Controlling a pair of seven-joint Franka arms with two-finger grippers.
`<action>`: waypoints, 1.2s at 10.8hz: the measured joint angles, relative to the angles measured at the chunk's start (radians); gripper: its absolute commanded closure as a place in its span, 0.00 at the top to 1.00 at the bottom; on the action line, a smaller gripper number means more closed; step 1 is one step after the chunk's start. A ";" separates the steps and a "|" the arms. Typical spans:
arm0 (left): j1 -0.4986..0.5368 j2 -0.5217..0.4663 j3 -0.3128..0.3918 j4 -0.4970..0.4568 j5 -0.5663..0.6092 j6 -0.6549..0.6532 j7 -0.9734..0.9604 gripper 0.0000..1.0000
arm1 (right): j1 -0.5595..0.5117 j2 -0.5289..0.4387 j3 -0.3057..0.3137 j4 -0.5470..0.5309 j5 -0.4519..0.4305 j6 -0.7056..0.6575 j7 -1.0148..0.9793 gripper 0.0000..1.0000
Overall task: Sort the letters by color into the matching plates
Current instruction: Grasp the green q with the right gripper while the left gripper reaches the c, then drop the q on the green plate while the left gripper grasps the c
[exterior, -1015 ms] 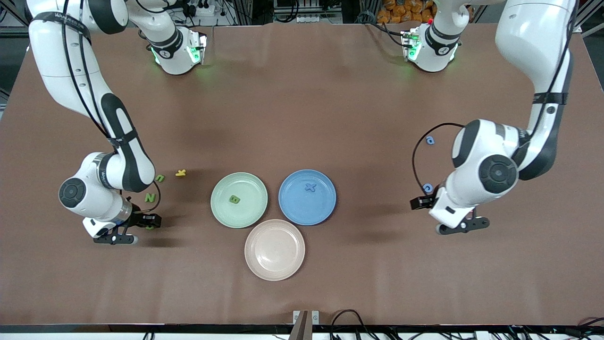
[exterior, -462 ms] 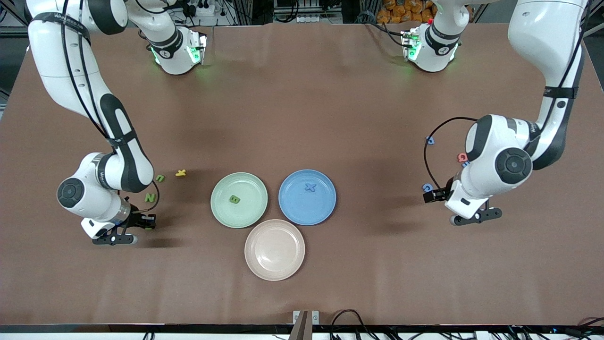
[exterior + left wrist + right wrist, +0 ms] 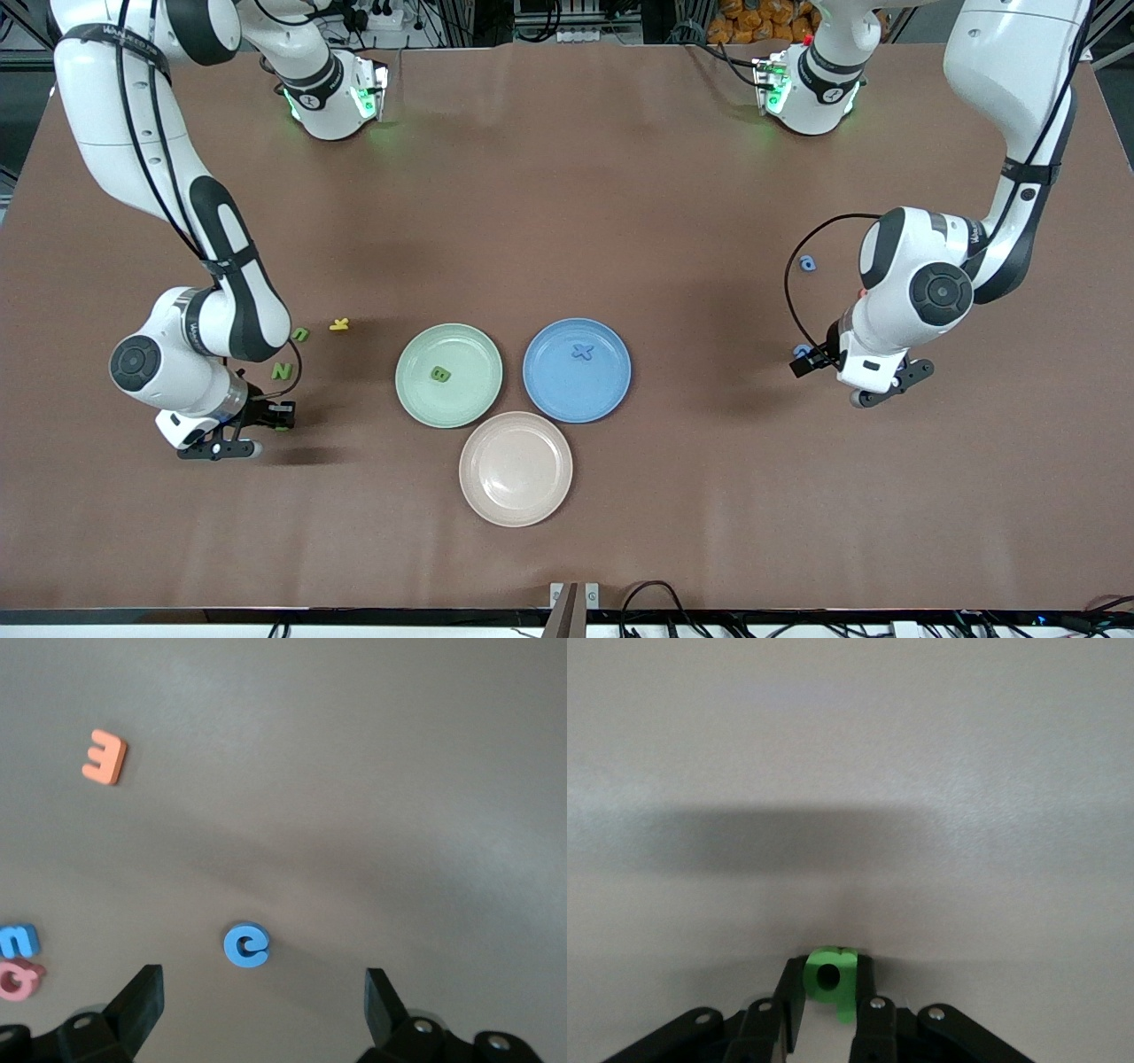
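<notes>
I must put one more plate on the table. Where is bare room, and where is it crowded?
Bare table lies between the arm bases and the green plate and blue plate. Crowded: around the three touching plates, and the loose letters by the right gripper and left gripper.

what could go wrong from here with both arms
The right claw pinches a green letter only by its edge, so it could slip out on the way to the green plate. The left claw is open over a blue letter; another blue letter and a pink letter lie beside one finger and might get nudged.
</notes>
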 measured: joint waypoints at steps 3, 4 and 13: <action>0.000 0.044 0.023 -0.011 -0.035 0.072 -0.124 1.00 | 0.019 -0.031 0.008 0.014 0.002 -0.094 0.052 0.14; 0.000 0.065 0.024 -0.012 -0.035 0.096 -0.170 1.00 | 0.032 -0.049 0.013 0.015 0.002 -0.121 0.112 0.14; -0.073 0.130 0.086 -0.067 -0.001 0.139 -0.312 1.00 | 0.190 -0.079 0.142 0.016 0.002 -0.159 0.601 0.14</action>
